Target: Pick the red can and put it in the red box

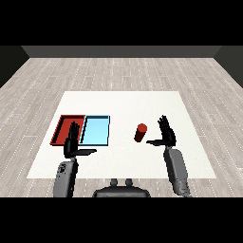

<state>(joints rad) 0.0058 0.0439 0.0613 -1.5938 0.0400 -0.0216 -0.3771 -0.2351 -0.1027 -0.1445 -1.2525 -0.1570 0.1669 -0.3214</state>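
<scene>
Here the red can [140,132] stands upright on the white worktop [180,161], to the right of the light blue tray [96,131] and well apart from the red tray [63,124] at the far left, so it must cross over the blue one. The right hand [166,134] is just beside the can on its right, fingers straight and thumb spread toward it, holding nothing, probably ready to close around it. The left hand [72,142] hovers open at the near edge of the trays.
</scene>
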